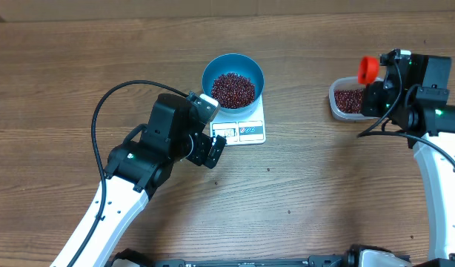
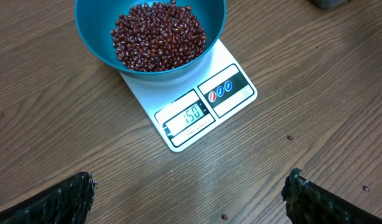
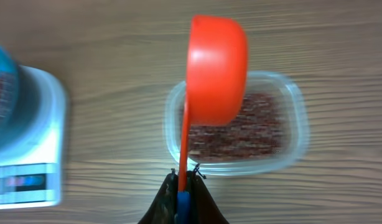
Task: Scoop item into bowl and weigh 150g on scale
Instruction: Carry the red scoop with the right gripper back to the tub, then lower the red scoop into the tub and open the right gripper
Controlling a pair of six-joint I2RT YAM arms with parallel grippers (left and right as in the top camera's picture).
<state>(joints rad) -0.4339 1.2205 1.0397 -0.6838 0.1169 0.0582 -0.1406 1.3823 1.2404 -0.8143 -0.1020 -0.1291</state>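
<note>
Robot test bench: wood-grain table [image 1: 324, 208], left arm [image 1: 138, 159], right arm [image 1: 437, 178].

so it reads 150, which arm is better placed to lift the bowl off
Left. The left gripper is open close by the scale and bowl; the right gripper is shut on the scoop over the container.

L gripper [image 2: 190, 190] jaws wide; R gripper [image 3: 183, 186] clamped (on scoop [image 3: 216, 68] handle).

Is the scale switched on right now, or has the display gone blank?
On. In the left wrist view the scale shows the digits 150 on its display, with the blue bowl of beans sitting on it.
</note>
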